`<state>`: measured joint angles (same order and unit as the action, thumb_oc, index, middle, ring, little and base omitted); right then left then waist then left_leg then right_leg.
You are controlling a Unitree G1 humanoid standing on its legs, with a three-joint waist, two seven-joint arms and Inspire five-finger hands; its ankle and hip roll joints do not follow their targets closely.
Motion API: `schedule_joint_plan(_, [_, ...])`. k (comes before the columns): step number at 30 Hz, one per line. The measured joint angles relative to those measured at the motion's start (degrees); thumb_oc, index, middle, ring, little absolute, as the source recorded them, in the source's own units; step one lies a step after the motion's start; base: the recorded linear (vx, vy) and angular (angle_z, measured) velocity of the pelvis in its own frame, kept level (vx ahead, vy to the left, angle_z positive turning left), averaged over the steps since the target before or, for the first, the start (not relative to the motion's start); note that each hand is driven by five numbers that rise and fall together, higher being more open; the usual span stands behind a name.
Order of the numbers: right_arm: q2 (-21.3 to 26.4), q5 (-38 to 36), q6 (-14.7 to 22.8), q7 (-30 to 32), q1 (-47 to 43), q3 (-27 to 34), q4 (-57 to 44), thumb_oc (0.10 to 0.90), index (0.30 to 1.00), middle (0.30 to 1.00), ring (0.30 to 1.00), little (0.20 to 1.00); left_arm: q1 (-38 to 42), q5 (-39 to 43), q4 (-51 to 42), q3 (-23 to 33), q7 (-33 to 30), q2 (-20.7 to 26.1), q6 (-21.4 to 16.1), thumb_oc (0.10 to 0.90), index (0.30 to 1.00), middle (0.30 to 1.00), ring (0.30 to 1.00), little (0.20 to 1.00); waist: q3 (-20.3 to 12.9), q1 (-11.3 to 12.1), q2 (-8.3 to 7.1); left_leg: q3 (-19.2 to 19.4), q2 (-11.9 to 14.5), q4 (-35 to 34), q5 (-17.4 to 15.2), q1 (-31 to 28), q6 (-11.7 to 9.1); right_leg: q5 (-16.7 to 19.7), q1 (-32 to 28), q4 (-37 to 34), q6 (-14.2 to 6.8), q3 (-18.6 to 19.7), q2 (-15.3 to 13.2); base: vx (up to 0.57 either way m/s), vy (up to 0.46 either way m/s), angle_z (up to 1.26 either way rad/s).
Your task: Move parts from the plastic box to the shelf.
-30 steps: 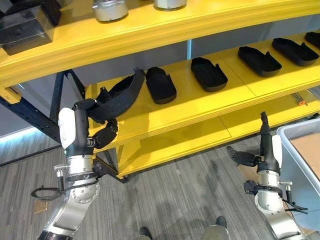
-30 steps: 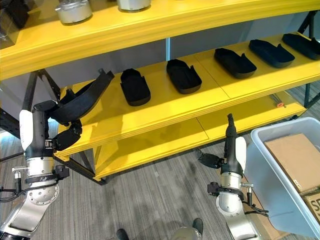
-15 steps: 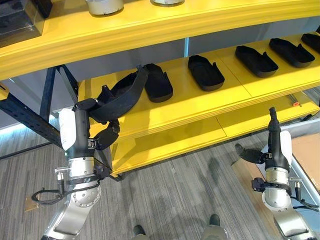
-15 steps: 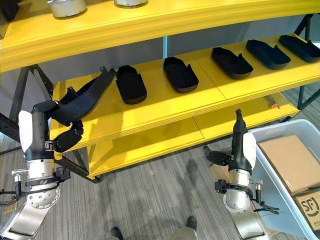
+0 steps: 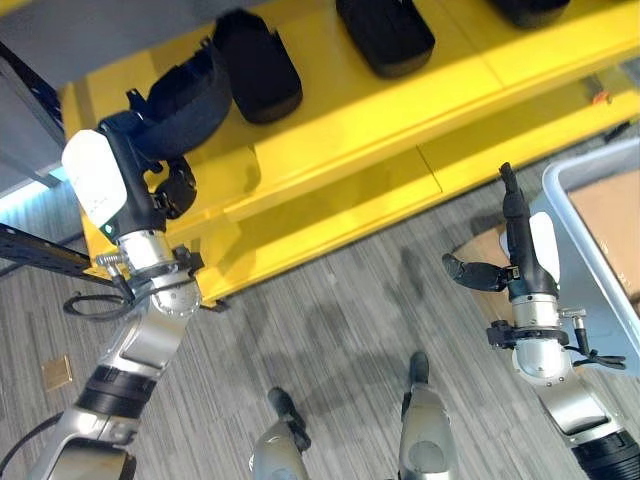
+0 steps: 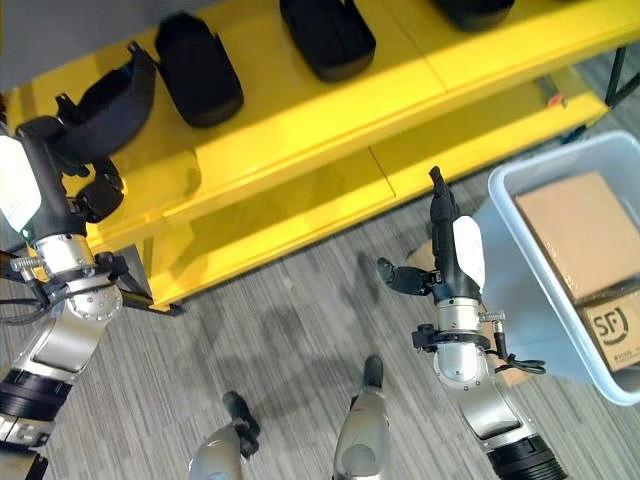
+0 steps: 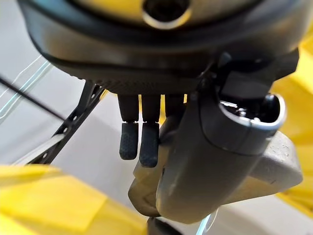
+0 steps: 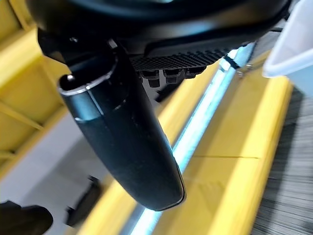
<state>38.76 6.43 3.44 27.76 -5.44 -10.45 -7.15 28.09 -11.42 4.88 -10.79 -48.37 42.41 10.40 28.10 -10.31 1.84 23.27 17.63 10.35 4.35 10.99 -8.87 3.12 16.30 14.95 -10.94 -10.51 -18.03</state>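
My left hand (image 5: pixel 150 175) is shut on a black curved part (image 5: pixel 185 95) and holds it over the left end of the yellow shelf (image 5: pixel 330 130). In the left wrist view the fingers (image 7: pixel 139 142) curl down beside the thumb (image 7: pixel 220 147). Three more black parts (image 5: pixel 258 65) (image 5: pixel 385 35) lie in a row on the same shelf board to the right. My right hand (image 6: pixel 445 250) hangs open beside the pale plastic box (image 6: pixel 500 190), fingers straight forward and thumb (image 8: pixel 127 132) spread, holding nothing.
Cardboard boxes (image 6: pixel 575 230) lie inside the plastic box at the right. A lower yellow shelf board (image 5: pixel 400 190) sits near the grey wood-grain floor (image 5: pixel 330 330). A dark steel brace (image 5: pixel 40 255) stands left of the shelf.
The whole picture has shifted, so the camera has moved downward. My left hand still holds the black part at the shelf's left end. The right hand stays open near the box.
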Motion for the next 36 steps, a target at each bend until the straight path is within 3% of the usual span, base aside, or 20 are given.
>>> schedule_joint_plan(6, [-0.06,0.03,0.33,-1.82,0.55,0.72,-0.01,0.900,1.000,1.000,1.000,1.000,-3.51,0.10,-0.65,-0.07,-1.34,-0.55,0.55,0.400,0.300,0.300,0.300,0.300,0.86,-0.61,0.12,0.65,0.13,-0.38,0.04,-0.50,0.03,0.04,0.43,0.14,0.14,0.69,0.21,-0.02,0.178,-0.07])
schedule_joint_plan(9, [0.37,-0.14,0.53,-3.66,1.41,1.40,-0.57,0.900,1.000,1.000,1.000,1.000,-7.08,0.07,-2.52,-0.07,-1.25,-0.69,0.36,0.400,0.300,0.300,0.300,0.300,0.74,-0.19,-0.26,0.22,0.10,-0.45,-0.62,-3.93,-0.27,0.03,-3.53,0.21,0.35,0.54,0.17,0.13,0.193,0.12])
schedule_joint_plan(10, [0.62,-1.61,0.58,-4.30,2.81,3.24,-1.86,0.900,1.000,1.000,1.000,1.000,-6.24,0.12,-3.41,-0.12,-0.69,-0.59,0.39,0.400,0.300,0.300,0.300,0.300,0.82,0.44,-0.71,-0.18,0.24,1.43,-1.95,-4.10,-0.53,-0.76,-5.42,-0.03,0.18,-0.09,-0.04,0.21,0.147,0.26])
schedule_joint_plan(12, [-0.05,-2.78,0.44,-4.48,3.61,6.98,-1.74,0.900,1.000,1.000,1.000,1.000,-3.65,0.02,-3.93,-1.21,-0.62,-0.64,0.26,0.400,0.300,0.300,0.300,0.300,0.75,1.18,-1.11,-3.50,0.38,10.49,-8.14,-2.20,1.08,-0.75,-4.44,8.28,0.30,-0.51,-1.30,0.29,-0.038,0.14])
schedule_joint_plan(13, [-3.39,-3.12,0.40,-4.37,3.84,7.96,-2.34,0.900,1.000,1.000,1.000,1.000,-4.95,-0.24,-5.34,0.11,-0.96,-0.65,-0.57,0.400,0.300,0.300,0.300,0.300,-0.63,2.51,-2.85,-3.88,0.75,11.88,-10.68,-4.63,0.43,0.65,-0.86,17.09,0.63,0.82,-2.66,0.41,-0.399,-0.27])
schedule_joint_plan(14, [-5.21,-3.11,0.39,-4.49,5.77,7.41,-3.49,0.900,1.000,1.000,1.000,1.000,-6.96,-0.37,-6.84,1.07,-1.05,-0.66,-0.71,0.400,0.300,0.300,0.300,0.300,-2.72,2.99,-3.81,-3.36,0.88,11.20,-10.78,-5.48,0.40,-0.66,0.40,18.12,0.02,1.34,-2.81,0.34,-0.493,-0.40])
schedule_joint_plan(15, [-7.16,-2.73,0.62,-4.66,10.35,5.05,-5.76,0.900,1.000,1.000,1.000,1.000,-12.35,-1.40,-10.63,4.75,-1.16,-2.43,-1.16,0.400,0.300,0.300,0.300,0.300,-7.14,3.34,-4.33,-4.13,1.15,7.83,-8.81,-5.93,-0.02,-6.06,0.71,15.30,-0.05,3.75,-0.21,0.32,-0.571,0.01])
schedule_joint_plan(16, [-7.93,-1.95,1.19,-4.60,13.23,4.27,-7.05,0.900,1.000,1.000,1.000,1.000,-14.33,-2.81,-12.29,7.10,-1.95,-5.71,-1.66,0.400,0.300,0.300,0.300,0.300,-8.49,3.10,-4.12,-5.26,1.63,4.82,-7.37,-6.31,-0.50,-8.03,-0.14,11.66,-0.69,6.18,1.90,0.17,-0.394,0.52])
schedule_joint_plan(17, [-8.10,-1.94,1.27,-4.49,15.94,4.17,-8.40,0.900,1.000,1.000,1.000,1.000,-14.32,-4.15,-12.25,7.44,-2.45,-8.08,-1.55,0.400,0.300,0.300,0.300,0.300,-8.92,2.69,-3.35,-7.41,2.15,3.04,-6.03,-5.58,-0.55,-8.00,-2.30,4.53,-1.23,8.61,3.38,0.14,-0.312,0.93])
schedule_joint_plan(19, [-8.54,-1.95,0.87,-4.90,17.25,2.43,-7.70,0.900,1.000,1.000,1.000,1.000,-14.57,-3.99,-11.54,8.13,-2.37,-7.28,-1.56,0.400,0.300,0.300,0.300,0.300,-9.86,2.05,-5.76,-10.87,1.18,-0.69,-2.48,-4.46,-0.39,-7.01,-6.90,-5.65,-0.39,10.75,3.30,0.13,-0.218,1.22])
schedule_joint_plan(20, [-8.66,-2.01,0.16,-4.95,17.45,2.69,-7.10,0.900,1.000,1.000,1.000,1.000,-14.62,-3.87,-10.75,8.33,-2.37,-7.43,-1.41,0.400,0.300,0.300,0.300,0.300,-9.98,1.99,-5.94,-11.10,1.40,-2.94,-1.80,-4.80,-0.07,-2.20,-7.68,-6.73,-1.09,10.11,3.85,0.12,-0.156,1.18])
schedule_joint_plan(21, [-7.86,-2.09,-0.52,-4.94,16.83,2.97,-5.83,0.900,1.000,1.000,1.000,1.000,-14.70,-3.06,-10.05,8.17,-2.80,-7.67,-1.20,0.400,0.300,0.300,0.300,0.300,-9.96,1.77,-5.39,-10.91,1.84,-5.81,-1.52,-5.81,0.88,-0.93,-8.20,-6.10,-1.22,8.90,4.17,0.06,-0.118,0.99])
schedule_joint_plan(23, [-4.86,-2.11,-1.96,-4.85,12.53,3.98,-2.62,0.900,1.000,1.000,1.000,1.000,-14.72,-2.14,-9.82,7.83,-4.53,-7.91,0.47,0.400,0.300,0.300,0.300,0.300,-10.19,1.71,-2.46,-9.09,1.55,-5.05,-0.48,-6.37,1.81,-0.88,-8.63,-7.13,-0.31,6.74,5.23,0.03,-0.093,0.48])
schedule_joint_plan(25, [-4.47,-2.11,-1.98,-4.40,10.67,4.85,-2.14,0.900,1.000,1.000,1.000,1.000,-14.46,-2.18,-10.09,8.42,-5.87,-7.77,0.51,0.400,0.300,0.300,0.300,0.300,-10.30,1.22,-1.42,-9.07,1.52,-6.65,1.51,-6.81,0.53,0.23,-8.65,-7.48,-0.27,6.42,5.67,0.03,-0.059,-0.01])
schedule_joint_plan(28, [-4.46,-2.15,-2.08,-3.73,10.62,4.65,-2.16,0.900,1.000,1.000,1.000,1.000,-13.18,-2.15,-10.56,8.60,-5.87,-7.47,0.35,0.400,0.300,0.300,0.300,0.300,-10.33,0.78,-1.68,-7.89,0.86,-6.79,1.63,-7.31,-2.51,1.12,-9.53,-9.36,-0.92,6.70,4.83,0.06,-0.048,-0.07])
schedule_joint_plan(36, [-4.48,-2.16,-2.17,-6.31,12.05,4.13,-2.12,0.900,1.000,1.000,1.000,1.000,-12.00,-0.06,-9.44,8.13,-2.15,-7.26,0.46,0.400,0.300,0.300,0.300,0.300,-10.33,-0.62,-1.94,-7.86,0.44,-8.11,1.53,-10.20,-2.38,0.86,-13.12,-11.03,-1.33,5.93,4.56,0.12,-0.138,0.04])
